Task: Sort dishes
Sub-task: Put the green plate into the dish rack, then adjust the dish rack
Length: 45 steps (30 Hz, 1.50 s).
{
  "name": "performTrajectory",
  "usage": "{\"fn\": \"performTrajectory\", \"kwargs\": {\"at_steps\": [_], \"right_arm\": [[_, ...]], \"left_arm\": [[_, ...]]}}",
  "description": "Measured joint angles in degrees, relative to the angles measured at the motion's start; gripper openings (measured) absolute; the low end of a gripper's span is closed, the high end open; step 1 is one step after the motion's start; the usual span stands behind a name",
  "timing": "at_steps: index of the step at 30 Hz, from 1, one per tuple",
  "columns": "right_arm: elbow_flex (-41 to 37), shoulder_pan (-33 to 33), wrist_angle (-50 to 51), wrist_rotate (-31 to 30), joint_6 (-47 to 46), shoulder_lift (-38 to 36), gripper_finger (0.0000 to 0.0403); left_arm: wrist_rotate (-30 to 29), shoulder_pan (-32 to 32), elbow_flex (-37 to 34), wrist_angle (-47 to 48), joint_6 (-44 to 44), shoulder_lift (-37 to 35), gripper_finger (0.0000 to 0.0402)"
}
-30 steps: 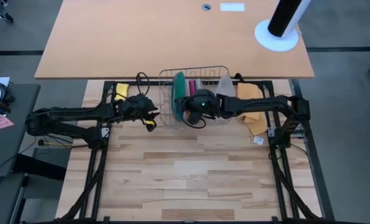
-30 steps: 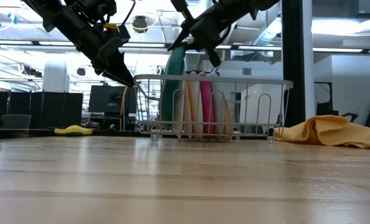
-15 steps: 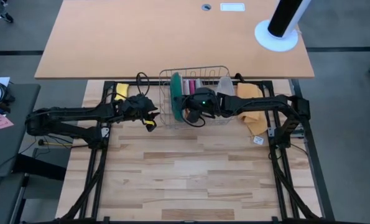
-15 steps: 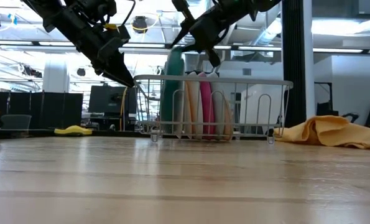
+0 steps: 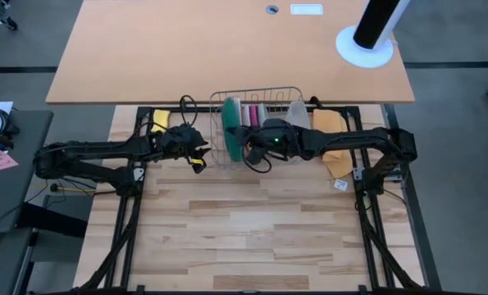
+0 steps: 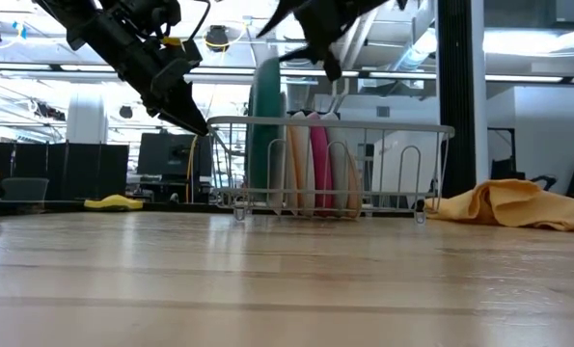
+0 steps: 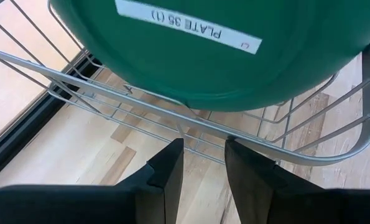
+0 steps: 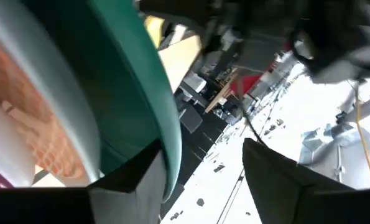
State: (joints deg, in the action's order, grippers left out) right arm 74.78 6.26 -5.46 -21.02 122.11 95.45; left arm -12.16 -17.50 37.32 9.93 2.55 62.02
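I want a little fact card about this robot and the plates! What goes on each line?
Place: wooden table
Rack: wire dish rack at the table's far edge, plates standing on edge in it
Green plate: green plate at the rack's left end, upright
Other plates: pink plate and pale ones beside it
Right gripper: right gripper open, fingers either side of the green plate's rim
Left gripper: left gripper open, at the rack's left side
Cloth: yellow cloth right of the rack

the high view looks straight down from far above; the low view faces level across the tabletop; both wrist views sit close against the dark green plate (image 7: 234,50), which all four views share
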Motion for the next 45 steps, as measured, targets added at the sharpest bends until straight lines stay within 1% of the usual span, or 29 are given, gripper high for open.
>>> {"fn": "performTrajectory", "kwargs": {"at_steps": [3, 5, 7, 12, 16, 20, 22, 24, 26, 30, 32, 34, 36, 38, 39, 42, 44, 45], "right_arm": [[0.01, -1.29, 0.14, -1.38, -1.7, -1.57, 0.0218], [0.04, -1.9, 0.08, -3.08, -2.22, -2.28, 0.0223], [0.04, -2.08, 0.17, -3.56, -3.58, -2.57, 0.0225], [0.04, -0.53, 2.83, -4.05, -6.53, -2.59, 0.0226], [0.04, -0.04, 3.34, -7.18, -6.68, -2.59, 0.0226], [0.02, -1.9, 3.82, -8.93, -8.07, -4.39, 0.0226], [0.02, -3.55, 3.44, -11.34, -11.39, -5.83, 0.0226], [0.04, -5.62, 2.49, -15.57, -18.23, -7.06, 0.0226], [0.04, -7.74, 2.69, -21.21, -27.0, -8.32, 0.0226], [0.04, -11.34, 5.13, -35.59, -45.87, -11.33, 0.0222], [0.04, -12.79, 12.55, -42.19, -54.58, -13.87, 0.0217], [0.04, -14.2, 22.96, -45.61, -64.68, -16.78, 0.021], [0.04, -15.76, 33.62, -45.69, -78.35, -19.97, 0.0201], [0.04, -16.82, 43.15, -42.87, -92.52, -22.93, 0.0192], [0.04, -17.34, 47.47, -40.97, -98.59, -24.36, 0.0188], [0.04, -18.36, 56.94, -35.65, -114.48, -27.74, 0.0174], [0.04, -19.09, 60.91, -33.12, -123.19, -29.23, 0.0166], [-0.04, -19.55, 61.87, -32.48, -125.92, -29.84, 0.0162]], "left_arm": [[0.0, 0.0, 0.0, 0.0, 0.02, 0.0, 0.0114], [0.0, 0.0, 0.0, 0.02, 0.05, 0.0, 0.0114], [0.0, 0.0, 0.0, -0.04, 0.09, 0.0, 0.0114], [0.0, 0.13, 0.42, 0.25, 0.38, 0.0, 0.0114], [-0.09, 0.46, 0.44, 0.36, 0.31, -0.04, 0.0114], [-0.09, 0.46, 0.47, 0.38, -0.46, -0.07, 0.0114], [-0.09, 0.46, 0.48, 0.34, -1.05, -0.07, 0.0114], [-0.08, 0.46, 0.48, 0.16, -1.46, -0.1, 0.0114], [-0.07, 0.46, 0.61, 0.37, -1.8, -0.66, 0.0114], [0.1, 0.6, 3.39, 3.88, -1.98, -2.76, 0.0114], [0.07, 1.09, 4.35, 4.46, -1.13, -4.07, 0.0114], [0.5, 2.2, 4.79, 2.44, -0.57, -5.42, 0.0114], [4.34, 3.95, 4.94, -1.11, -1.36, -5.79, 0.0114], [8.59, 6.35, 4.96, -4.79, -3.18, -4.92, 0.0114], [9.69, 7.81, 4.96, -6.99, -4.03, -3.98, 0.0114], [10.45, 11.8, 5.0, -11.85, -6.79, -0.45, 0.0114], [10.46, 13.66, 5.93, -12.03, -7.68, 2.56, 0.0118], [10.47, 14.38, 6.58, -11.85, -7.88, 4.32, 0.012]]}}
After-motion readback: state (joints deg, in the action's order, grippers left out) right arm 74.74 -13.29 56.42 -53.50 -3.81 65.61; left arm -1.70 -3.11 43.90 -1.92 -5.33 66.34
